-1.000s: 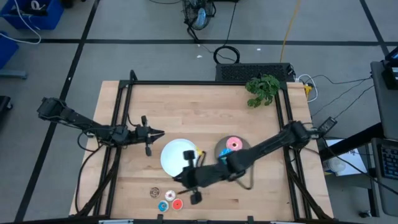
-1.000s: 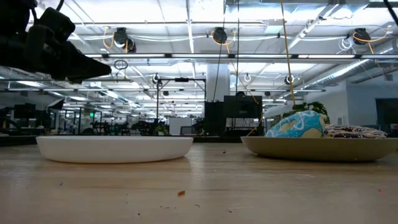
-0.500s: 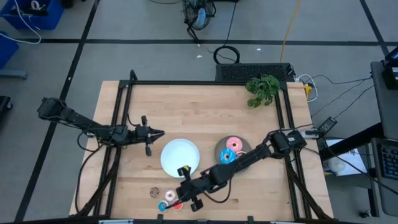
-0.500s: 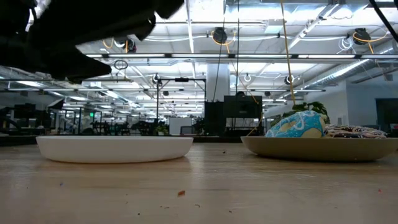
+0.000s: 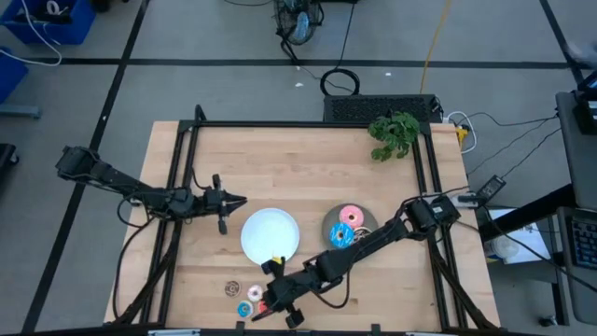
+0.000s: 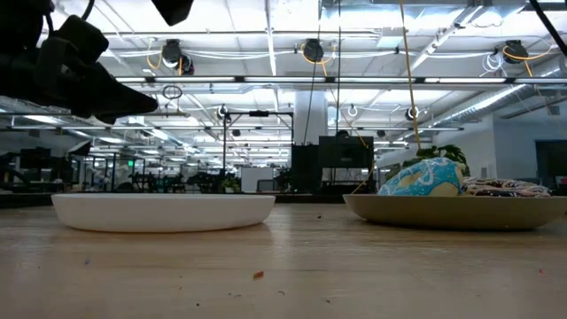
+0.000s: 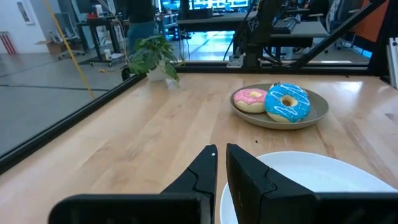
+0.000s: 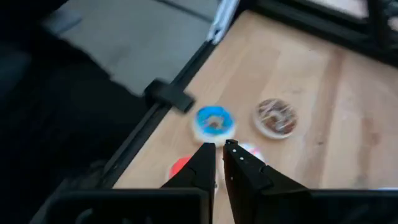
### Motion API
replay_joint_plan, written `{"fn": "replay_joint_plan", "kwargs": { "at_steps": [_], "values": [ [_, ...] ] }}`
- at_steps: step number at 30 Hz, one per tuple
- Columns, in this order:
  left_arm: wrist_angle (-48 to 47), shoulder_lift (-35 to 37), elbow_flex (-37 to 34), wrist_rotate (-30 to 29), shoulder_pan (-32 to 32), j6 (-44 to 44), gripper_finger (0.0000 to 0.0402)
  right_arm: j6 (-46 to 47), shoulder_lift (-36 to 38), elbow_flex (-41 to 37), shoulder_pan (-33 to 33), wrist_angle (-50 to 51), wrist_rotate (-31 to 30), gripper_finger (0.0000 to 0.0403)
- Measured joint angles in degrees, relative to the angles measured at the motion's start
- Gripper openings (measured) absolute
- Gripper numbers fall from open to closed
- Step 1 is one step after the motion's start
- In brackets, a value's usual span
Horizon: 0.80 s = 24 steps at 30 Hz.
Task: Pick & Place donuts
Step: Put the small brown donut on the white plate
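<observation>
Four mini donuts lie flat near the table's near edge: brown [image 5: 232, 289], white [image 5: 254, 294], blue [image 5: 244, 309] and red [image 8: 180, 166]. My right gripper [image 5: 267, 301] hovers over them, shut; in its wrist view its fingers [image 8: 219, 149] point down between the blue mini [image 8: 214, 120], the brown mini [image 8: 277, 116] and the red one, and partly cover the white one. The pink donut [image 5: 351, 216] and the blue sprinkled donut [image 5: 341, 233] lie on the grey plate [image 5: 366, 220]; the dark drizzled one [image 6: 500, 187] shows beside them. My left gripper [image 5: 238, 199] waits, slightly open, left of the white plate [image 5: 270, 233].
The white plate [image 7: 311, 177] has nothing on it and lies just beyond the minis. A green plant [image 5: 394, 133] stands at the far right corner. A black frame rail [image 8: 168, 96] runs along the table's edge close to the minis. Bare wood lies in the table's far half.
My right gripper has travelled from over the white plate's near rim toward the table's near edge and a little left, and now hangs over the mini donuts. Its arm has swung low across the table. The donuts and my left arm have kept still.
</observation>
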<state>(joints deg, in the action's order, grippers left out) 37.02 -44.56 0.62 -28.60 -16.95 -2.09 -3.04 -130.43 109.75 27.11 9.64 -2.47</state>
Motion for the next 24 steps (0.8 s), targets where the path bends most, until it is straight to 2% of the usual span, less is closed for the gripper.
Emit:
{"fn": "replay_joint_plan", "kwargs": {
  "at_steps": [8,14,18,21,24],
  "values": [
    [0.1,0.0,0.0,0.0,0.0,0.0,0.0042,1.3,-3.9,-0.1,-0.5,-0.2,-0.3,0.0026],
    [-0.2,0.0,0.0,0.0,0.0,0.0,0.0042,1.0,-3.9,-0.1,-0.9,-1.7,-0.8,0.0049],
    [-0.5,0.0,0.0,0.1,0.0,-0.6,0.0042,-0.7,2.0,-0.1,-0.9,2.0,-0.9,0.0052],
    [-0.7,0.0,0.0,0.1,0.0,-0.7,0.0042,-0.2,9.6,-0.1,-0.9,7.8,-2.0,0.0038],
    [-1.0,0.0,0.0,0.1,0.0,-0.9,0.0042,-0.7,19.3,-4.3,-0.4,10.8,-2.5,0.0011]
  ]
}}
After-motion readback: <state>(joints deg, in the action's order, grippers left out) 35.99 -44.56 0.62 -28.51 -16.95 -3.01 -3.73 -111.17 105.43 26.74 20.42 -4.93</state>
